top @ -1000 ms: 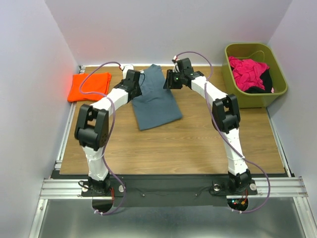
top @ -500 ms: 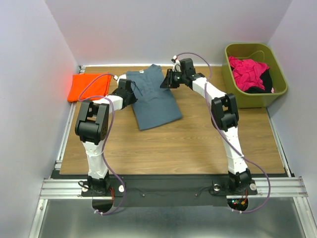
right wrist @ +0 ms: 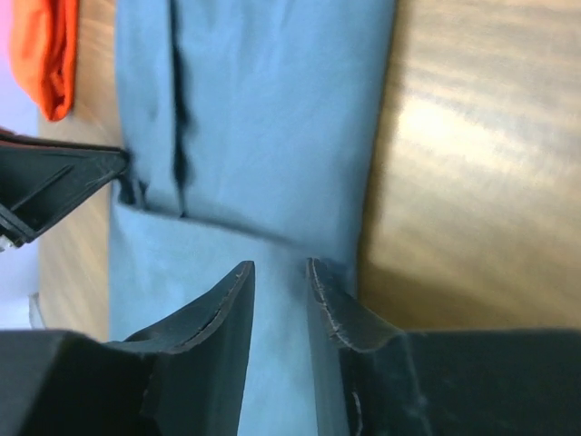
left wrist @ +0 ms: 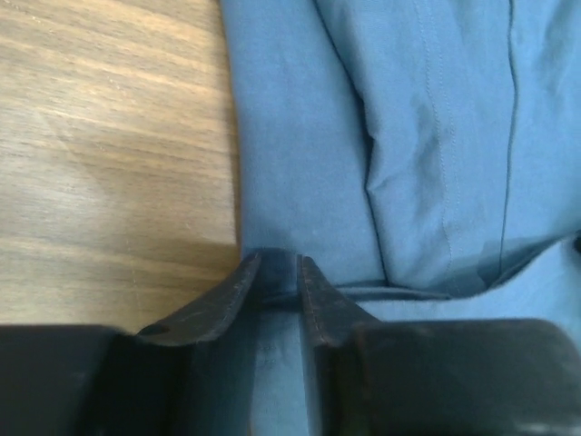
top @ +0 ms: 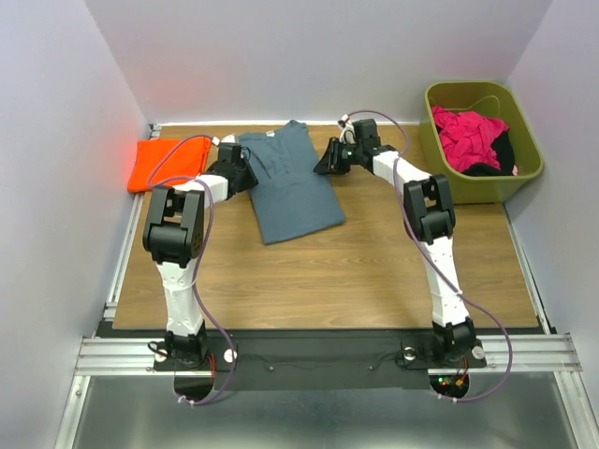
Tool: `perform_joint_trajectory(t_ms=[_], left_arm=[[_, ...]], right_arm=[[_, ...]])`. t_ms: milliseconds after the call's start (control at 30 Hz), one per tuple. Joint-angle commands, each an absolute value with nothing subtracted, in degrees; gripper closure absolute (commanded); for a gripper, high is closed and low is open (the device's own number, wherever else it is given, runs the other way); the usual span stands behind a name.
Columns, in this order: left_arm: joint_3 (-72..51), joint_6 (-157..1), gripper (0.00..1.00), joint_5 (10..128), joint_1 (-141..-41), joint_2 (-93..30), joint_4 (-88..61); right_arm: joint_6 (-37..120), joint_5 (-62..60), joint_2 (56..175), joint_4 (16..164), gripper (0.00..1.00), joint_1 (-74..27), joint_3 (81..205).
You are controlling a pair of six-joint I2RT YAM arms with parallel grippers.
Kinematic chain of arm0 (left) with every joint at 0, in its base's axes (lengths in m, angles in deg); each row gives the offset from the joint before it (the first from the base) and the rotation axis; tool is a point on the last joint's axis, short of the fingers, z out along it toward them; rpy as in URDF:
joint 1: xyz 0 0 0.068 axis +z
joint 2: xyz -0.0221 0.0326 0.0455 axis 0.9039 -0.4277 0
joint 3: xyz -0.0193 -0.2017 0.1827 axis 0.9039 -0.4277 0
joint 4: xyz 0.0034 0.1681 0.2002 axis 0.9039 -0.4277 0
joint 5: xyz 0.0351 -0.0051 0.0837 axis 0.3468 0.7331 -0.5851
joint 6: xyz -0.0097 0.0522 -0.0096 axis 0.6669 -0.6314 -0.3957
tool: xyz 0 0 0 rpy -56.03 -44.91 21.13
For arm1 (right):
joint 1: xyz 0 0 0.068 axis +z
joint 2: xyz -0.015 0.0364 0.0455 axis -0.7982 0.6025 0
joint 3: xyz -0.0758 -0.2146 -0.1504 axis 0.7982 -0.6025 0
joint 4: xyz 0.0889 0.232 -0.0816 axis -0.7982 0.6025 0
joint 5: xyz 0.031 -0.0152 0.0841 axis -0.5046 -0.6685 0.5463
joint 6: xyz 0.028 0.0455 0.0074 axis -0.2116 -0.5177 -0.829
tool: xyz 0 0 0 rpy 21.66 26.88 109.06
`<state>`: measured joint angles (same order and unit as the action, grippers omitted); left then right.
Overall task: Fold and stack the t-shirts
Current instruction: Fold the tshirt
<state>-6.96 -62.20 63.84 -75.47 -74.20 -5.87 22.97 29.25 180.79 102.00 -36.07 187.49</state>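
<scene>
The slate blue-grey t-shirt [top: 285, 187] lies partly folded at the back middle of the wooden table [top: 374, 262]. My left gripper [top: 245, 168] is at its left edge. In the left wrist view the gripper [left wrist: 280, 262] is slightly open at that edge of the shirt [left wrist: 436, 136]. My right gripper [top: 328, 159] is at the shirt's right edge. In the right wrist view it [right wrist: 280, 265] is slightly open over the cloth [right wrist: 272, 109], with a narrow gap. The bright orange t-shirt [top: 168, 161] lies folded at the back left and also shows in the right wrist view [right wrist: 45, 54].
A green bin [top: 468, 86] holding pink and black clothes [top: 473, 136] stands at the back right, on the table's corner. Walls close in the left, back and right sides. Bare wood lies in front of the shirt.
My left gripper has come down at the shirt's left edge, and that side of the shirt lies much as before. My right gripper has shifted slightly right to the shirt's right edge.
</scene>
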Motion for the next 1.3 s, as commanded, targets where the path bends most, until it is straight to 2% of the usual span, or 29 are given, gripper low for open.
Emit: perform_joint_trajectory(t_ms=[0,100,200,367,467,567,800,967,1267], left_arm=[[-9.34,-60.81,0.54,65.72,-75.75,-63.54,-7.24],[-14.60,-58.36,0.43,66.06,-77.41,-55.74,-8.29],[-20.23,-56.59,0.42,67.38,-80.48,-49.31,-8.91],[-27.19,-54.31,0.52,70.63,-86.03,-44.10,-9.17],[-30.45,-55.53,0.62,70.90,-87.62,-44.88,-9.09],[-33.00,-56.23,0.67,70.38,-87.53,-46.90,-8.91],[-33.44,-55.28,0.72,71.25,-85.87,-53.76,-10.57],[-33.35,-54.74,0.75,72.48,-83.14,-57.10,-13.83],[-34.05,-55.97,0.75,73.10,-82.17,-54.65,-18.13]], right_arm=[[23.11,30.18,170.63,101.20,0.64,-36.34,182.09],[22.84,33.51,164.04,100.68,0.62,-35.64,174.27],[22.93,36.15,157.97,98.48,0.62,-34.94,166.52],[23.19,42.57,152.77,94.01,0.62,-34.67,151.77],[24.60,44.33,151.80,93.65,0.63,-34.32,148.32],[26.18,45.30,152.76,93.56,0.65,-34.32,147.08],[30.58,44.78,159.53,93.03,0.75,-36.24,141.64],[31.02,44.51,160.41,92.50,0.75,-39.85,137.77],[29.62,41.88,156.20,92.76,0.75,-40.91,132.33]])
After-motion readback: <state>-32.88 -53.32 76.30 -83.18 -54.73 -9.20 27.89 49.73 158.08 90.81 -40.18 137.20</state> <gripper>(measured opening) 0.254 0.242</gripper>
